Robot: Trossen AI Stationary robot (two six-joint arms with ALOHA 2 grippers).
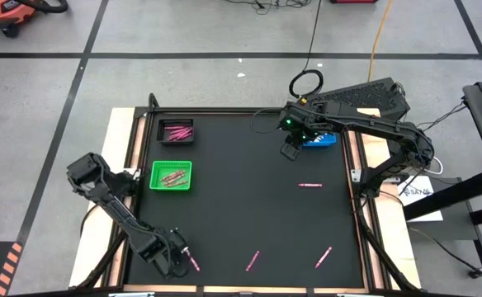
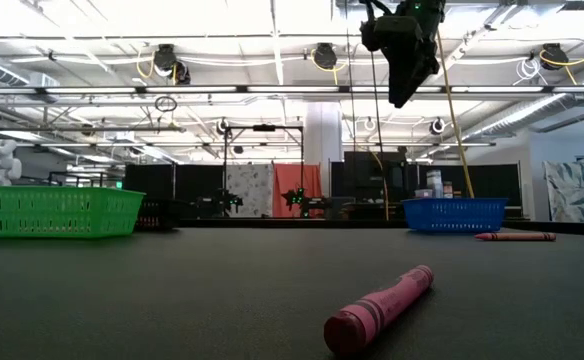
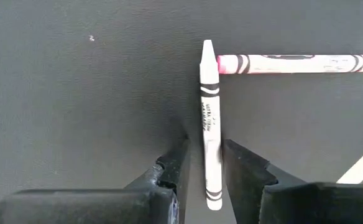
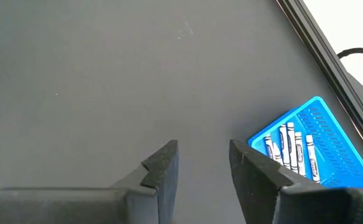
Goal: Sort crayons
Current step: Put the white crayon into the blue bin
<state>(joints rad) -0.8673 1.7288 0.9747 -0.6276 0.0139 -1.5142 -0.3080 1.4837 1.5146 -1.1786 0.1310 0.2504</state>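
A black table mat [image 1: 241, 198] carries the whole scene, and every place here is given from it. The right arm reaches in over the mat's far right corner, its right gripper [image 4: 203, 163] hanging well above the surface with fingers apart and nothing between them. The left arm bends along the mat's left edge to the near left corner, where the left gripper [image 3: 205, 167] sits low over the mat, its fingers apart on either side of a white crayon [image 3: 209, 118] that lies flat between them; whether the pads touch it cannot be told. A pink crayon [image 3: 296, 63] lies crosswise at the white one's tip.

A green tray [image 1: 172, 176] stands at the mat's left edge and holds pink crayons. A black tray [image 1: 176, 131] in the far left corner also holds pink ones, and a blue tray [image 4: 312, 144] at the far right corner holds white crayons [image 4: 288, 147]. Loose pink crayons lie on the mat: one toward the right edge [image 1: 309, 185] and two near the front edge [image 1: 252, 261] [image 1: 323, 256].
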